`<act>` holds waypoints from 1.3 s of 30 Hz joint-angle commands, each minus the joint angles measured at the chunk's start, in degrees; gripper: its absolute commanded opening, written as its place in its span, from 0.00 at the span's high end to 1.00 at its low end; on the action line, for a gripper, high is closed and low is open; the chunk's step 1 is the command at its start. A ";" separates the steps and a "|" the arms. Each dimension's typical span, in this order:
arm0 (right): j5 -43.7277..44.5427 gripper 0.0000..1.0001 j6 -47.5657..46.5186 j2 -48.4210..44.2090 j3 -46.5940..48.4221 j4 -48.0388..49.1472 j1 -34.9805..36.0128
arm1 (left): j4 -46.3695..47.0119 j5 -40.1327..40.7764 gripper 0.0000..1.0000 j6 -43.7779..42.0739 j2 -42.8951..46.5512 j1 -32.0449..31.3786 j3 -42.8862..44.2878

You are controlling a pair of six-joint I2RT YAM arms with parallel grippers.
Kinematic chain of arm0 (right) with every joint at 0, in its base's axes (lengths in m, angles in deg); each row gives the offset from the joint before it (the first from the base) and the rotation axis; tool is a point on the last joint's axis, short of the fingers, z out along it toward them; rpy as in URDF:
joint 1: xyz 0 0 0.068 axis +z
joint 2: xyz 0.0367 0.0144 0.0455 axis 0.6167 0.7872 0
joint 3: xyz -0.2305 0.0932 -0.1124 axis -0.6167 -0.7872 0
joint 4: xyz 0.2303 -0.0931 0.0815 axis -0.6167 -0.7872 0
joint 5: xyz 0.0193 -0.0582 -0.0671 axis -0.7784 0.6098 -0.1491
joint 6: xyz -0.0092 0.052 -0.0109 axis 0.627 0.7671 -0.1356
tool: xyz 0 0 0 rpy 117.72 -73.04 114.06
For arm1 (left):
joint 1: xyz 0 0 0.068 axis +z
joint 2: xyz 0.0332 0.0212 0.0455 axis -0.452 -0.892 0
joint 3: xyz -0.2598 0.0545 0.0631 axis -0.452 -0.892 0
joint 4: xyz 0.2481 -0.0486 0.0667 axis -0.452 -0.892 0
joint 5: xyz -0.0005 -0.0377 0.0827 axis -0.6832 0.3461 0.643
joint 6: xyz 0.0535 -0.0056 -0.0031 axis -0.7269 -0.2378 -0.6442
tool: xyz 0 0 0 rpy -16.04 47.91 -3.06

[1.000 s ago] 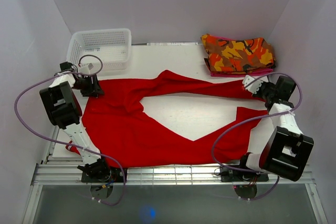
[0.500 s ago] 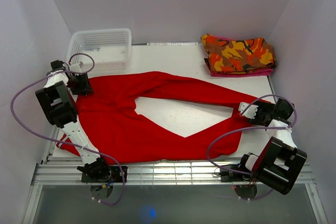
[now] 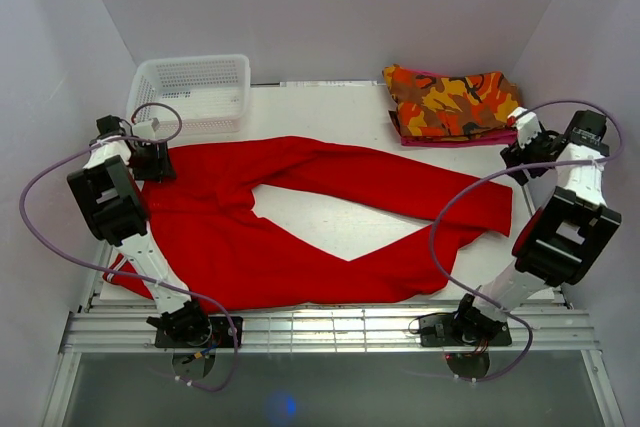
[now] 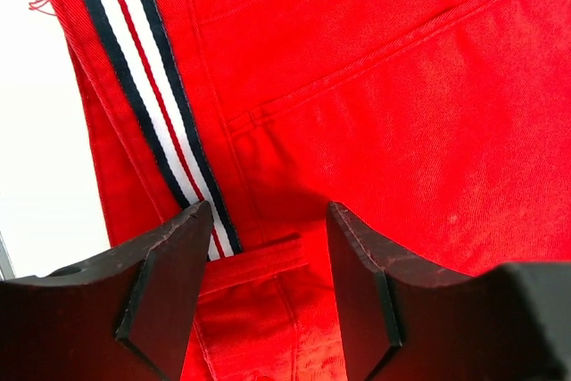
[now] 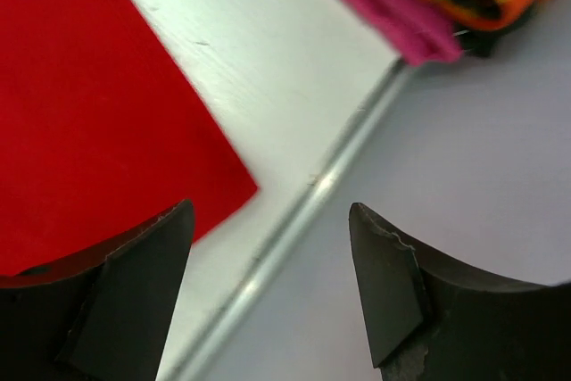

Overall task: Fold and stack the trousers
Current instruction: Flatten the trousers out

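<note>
The plain bright red cloth trousers (image 3: 300, 217) are seen spread flat across the white tabletop (image 3: 330, 112), waist at the left edge, both legs run out toward the right edge with a wedge of bare table between them. The left gripper (image 3: 150, 160) is parked at the far corner of the waist, and in its wrist view the jaws are held apart over the red cloth (image 4: 401, 86), just beside a white band with dark stripes (image 4: 143, 86). The right gripper (image 3: 518, 142) is held above the right edge, jaws spread, nothing between them (image 5: 268, 216), a leg hem (image 5: 80, 104) below. A white plastic mesh basket (image 3: 190, 87) is set at the far left corner, and a folded orange-red-yellow camouflage garment (image 3: 450, 102) at the far right.
</note>
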 commanded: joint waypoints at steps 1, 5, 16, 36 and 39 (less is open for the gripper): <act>0.19 0.25 13.96 8.15 2.87 -5.75 1.85 | -1.99 4.27 0.33 -1.11 -1.33 1.19 -3.78; 4.40 0.25 18.00 12.30 2.70 -3.39 2.29 | -1.99 4.01 0.33 -1.38 -0.97 1.19 -3.96; 15.92 0.28 21.26 17.14 -7.93 11.45 6.86 | -2.17 3.30 0.33 -1.02 -1.15 1.10 -4.05; 26.03 0.92 9.57 14.49 9.62 22.02 9.67 | -2.25 3.22 0.34 -1.02 -2.47 1.10 -2.38; 26.99 0.92 11.06 19.15 14.72 23.51 11.43 | -2.17 2.78 0.34 -0.76 -2.47 0.75 -2.38</act>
